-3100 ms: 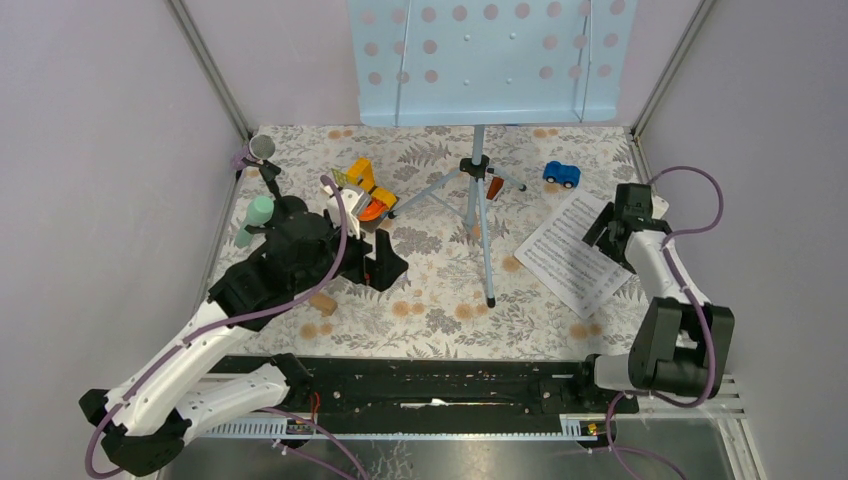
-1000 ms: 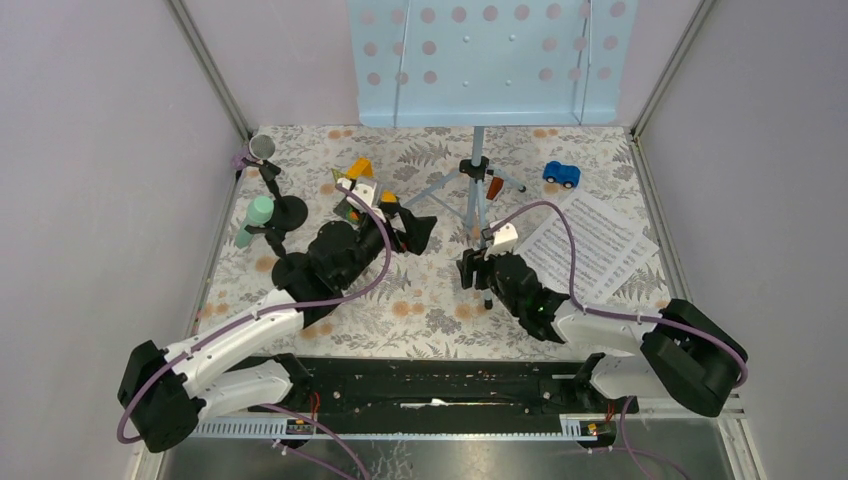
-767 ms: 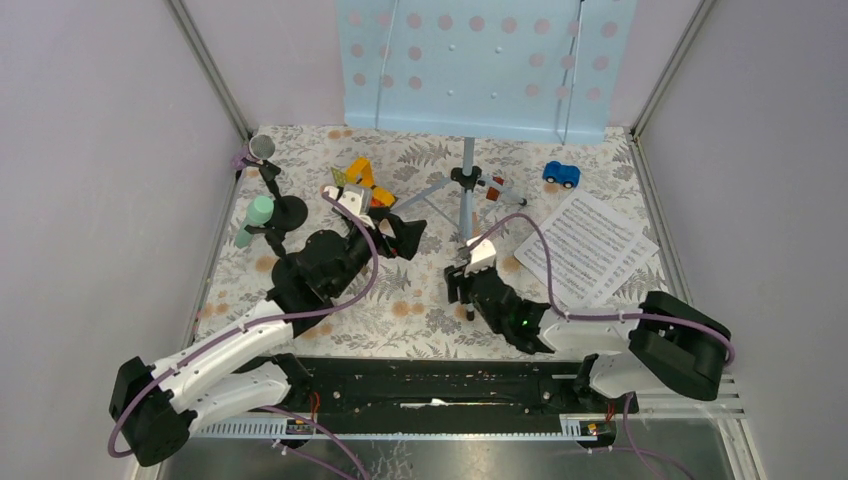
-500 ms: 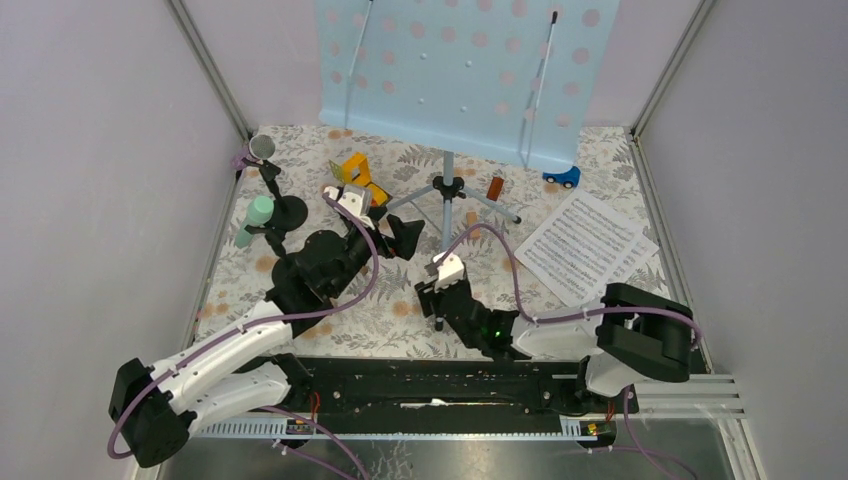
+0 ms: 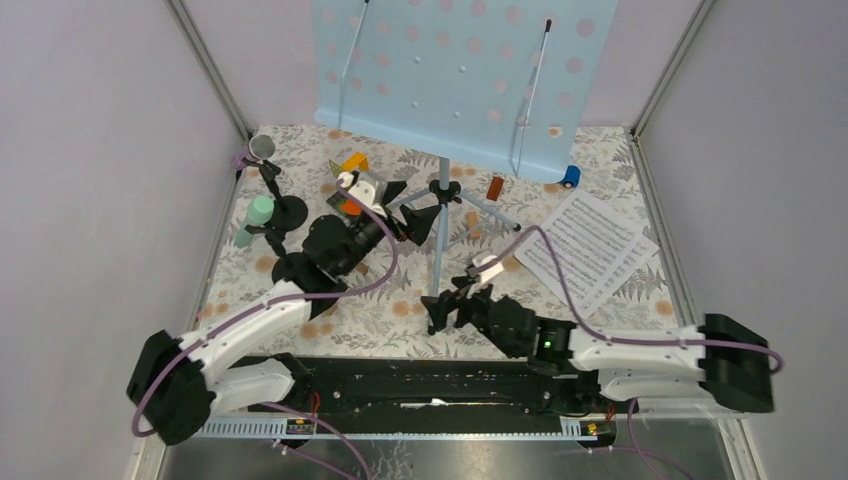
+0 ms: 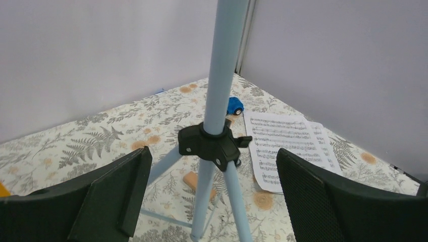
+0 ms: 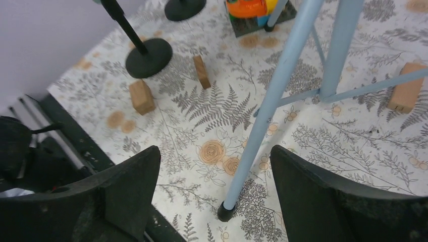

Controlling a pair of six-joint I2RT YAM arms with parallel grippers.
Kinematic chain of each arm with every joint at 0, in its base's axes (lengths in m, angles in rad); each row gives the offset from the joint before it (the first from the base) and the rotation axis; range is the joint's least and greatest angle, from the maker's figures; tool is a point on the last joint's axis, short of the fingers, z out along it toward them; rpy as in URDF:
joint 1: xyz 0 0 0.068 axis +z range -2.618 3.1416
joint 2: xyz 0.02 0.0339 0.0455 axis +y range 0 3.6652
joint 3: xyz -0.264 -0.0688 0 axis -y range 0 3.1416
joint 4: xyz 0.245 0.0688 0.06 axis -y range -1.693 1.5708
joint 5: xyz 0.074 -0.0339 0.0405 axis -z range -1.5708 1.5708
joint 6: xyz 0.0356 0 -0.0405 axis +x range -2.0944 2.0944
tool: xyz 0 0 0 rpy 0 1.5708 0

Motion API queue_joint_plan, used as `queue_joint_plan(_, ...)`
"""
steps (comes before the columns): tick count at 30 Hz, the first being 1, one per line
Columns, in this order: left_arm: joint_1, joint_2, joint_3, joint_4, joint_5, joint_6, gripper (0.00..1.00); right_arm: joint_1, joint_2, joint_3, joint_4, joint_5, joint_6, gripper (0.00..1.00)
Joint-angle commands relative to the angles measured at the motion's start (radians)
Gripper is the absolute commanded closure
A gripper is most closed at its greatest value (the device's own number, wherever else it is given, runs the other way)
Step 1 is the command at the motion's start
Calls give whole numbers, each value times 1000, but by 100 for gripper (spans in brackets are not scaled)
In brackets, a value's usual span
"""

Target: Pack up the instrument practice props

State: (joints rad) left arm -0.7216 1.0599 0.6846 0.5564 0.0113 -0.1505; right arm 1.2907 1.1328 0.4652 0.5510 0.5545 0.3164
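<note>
Pale blue music rack (image 5: pixel 460 75) up on its tripod legs, about the middle of the bench (image 5: pixel 620 310), with its big panel full of holes looking crooked over the far edge. Left gripper (image 5: pixel 411 209) with fingers wide apart, just beside the black hub (image 6: pixel 209 143) where the legs meet the pole (image 6: pixel 224 55), not squeezing anything. Right gripper (image 5: pixel 447 310) up off the cloth by the near edge, wide apart too. Foot of the near leg (image 7: pixel 262 126) on the cloth, well below its fingers (image 7: pixel 126 196). White sheet-music pages (image 5: pixel 590 245) flat on the cloth toward the right edge, well apart from both grippers. Two black mic holders (image 5: pixel 291 211) along the left edge, each with a toy on top: purple glitter microphone (image 5: pixel 256 150) by the far left corner, mint-green microphone (image 5: pixel 256 215) a little nearer. Round base of the nearer holder partly hidden by the left arm. Small blue toy car (image 5: pixel 570 177) peeking out from under the panel's right corner, close to the far right corner. Little brown wooden blocks (image 7: pixel 141 96) here and there on the cloth around the legs.
</note>
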Motion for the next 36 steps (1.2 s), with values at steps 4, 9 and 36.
queue_joint_plan(4, 112, 169, 117, 207, 285, 5, 1, 7, -320, -112, -205, -18, 33, 11)
queue_joint_plan(9, 160, 257, 174, 265, 391, -37, 8, 7, -458, -166, -249, 1, 45, 12)
queue_joint_plan(36, 180, 445, 390, 10, 497, 14, 91, 6, -456, -54, -395, 233, 168, 37)
